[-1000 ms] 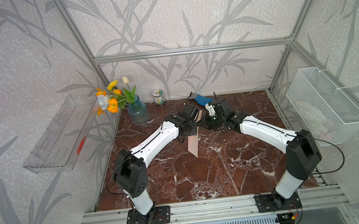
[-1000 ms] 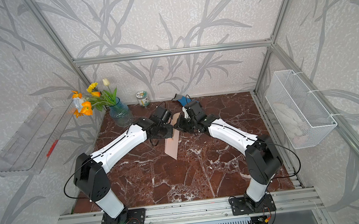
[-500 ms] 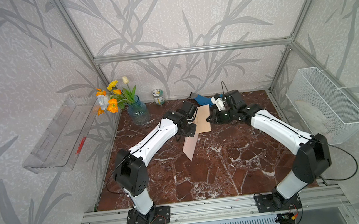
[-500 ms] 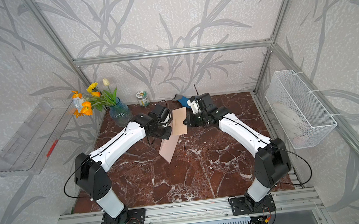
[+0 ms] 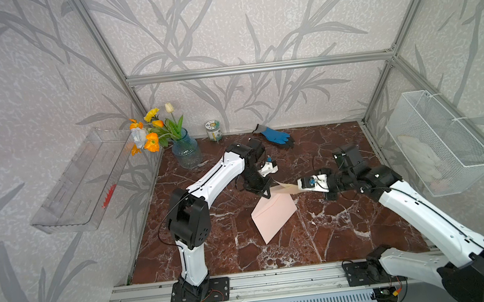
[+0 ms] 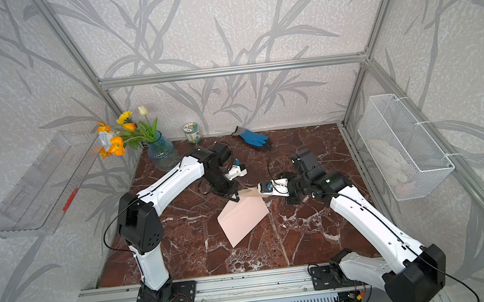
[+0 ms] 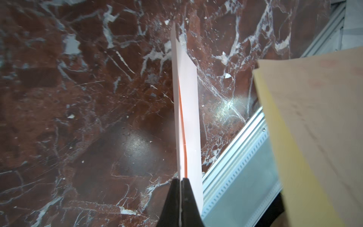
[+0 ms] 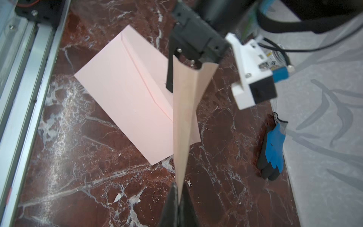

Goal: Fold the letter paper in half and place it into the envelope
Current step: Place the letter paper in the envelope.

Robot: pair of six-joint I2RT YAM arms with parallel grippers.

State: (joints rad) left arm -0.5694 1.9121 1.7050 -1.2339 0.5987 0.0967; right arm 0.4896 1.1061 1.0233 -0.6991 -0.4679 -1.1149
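Marble tabletop, frame centre: left gripper (image 5: 267,196) pinching pink envelope (image 5: 275,214) flap; right gripper (image 5: 295,186) now retreated rightward, clamping folded letter paper (image 5: 284,186); insertion pending.

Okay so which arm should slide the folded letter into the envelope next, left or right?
Right, probably. The right gripper is shut on the letter paper, which already points toward the envelope. The left gripper is shut on the envelope's edge, so it looks better placed to steady it.
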